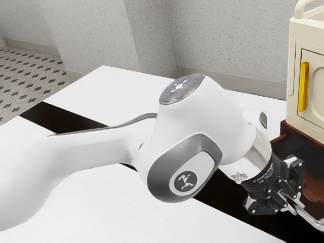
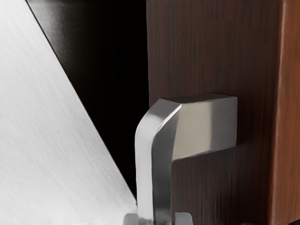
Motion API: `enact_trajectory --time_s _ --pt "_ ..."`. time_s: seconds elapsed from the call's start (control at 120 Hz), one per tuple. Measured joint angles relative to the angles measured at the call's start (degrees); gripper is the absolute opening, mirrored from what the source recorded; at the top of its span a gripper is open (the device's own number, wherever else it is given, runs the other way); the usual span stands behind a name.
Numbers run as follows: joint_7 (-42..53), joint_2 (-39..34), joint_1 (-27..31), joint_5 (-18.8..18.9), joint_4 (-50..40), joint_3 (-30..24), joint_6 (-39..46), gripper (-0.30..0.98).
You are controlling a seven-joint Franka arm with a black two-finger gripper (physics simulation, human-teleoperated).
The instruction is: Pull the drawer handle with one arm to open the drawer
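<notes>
In the exterior view my gripper (image 1: 292, 201) is at the lower right, its fingers close together at the metal drawer handle (image 1: 310, 218). The brown wooden drawer unit (image 1: 302, 133) is under a cream cabinet, partly hidden by my hand. Seen from the wrist, the silver handle (image 2: 161, 136) bends out from the dark wood drawer front (image 2: 211, 51). Its long bar runs down between the fingertips of my gripper (image 2: 157, 219), one on each side. How far the drawer stands out I cannot tell.
The cream cabinet (image 1: 308, 33) with a yellow handle (image 1: 303, 87) rises above the wooden unit at the exterior view's right. A white table (image 1: 76, 91) with a black stripe (image 1: 66, 120) lies below the arm. A grey wall (image 1: 223, 40) stands behind.
</notes>
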Motion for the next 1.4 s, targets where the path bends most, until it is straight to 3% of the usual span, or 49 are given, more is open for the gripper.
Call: enact_trajectory --time_s 0.558,1.4 --pt "-0.3 -11.6 -0.1 -3.6 -12.8 -0.6 2.8 -0.1" --pt "-0.9 -19.2 -0.4 -5.1 -21.4 -0.7 5.4 -0.1"
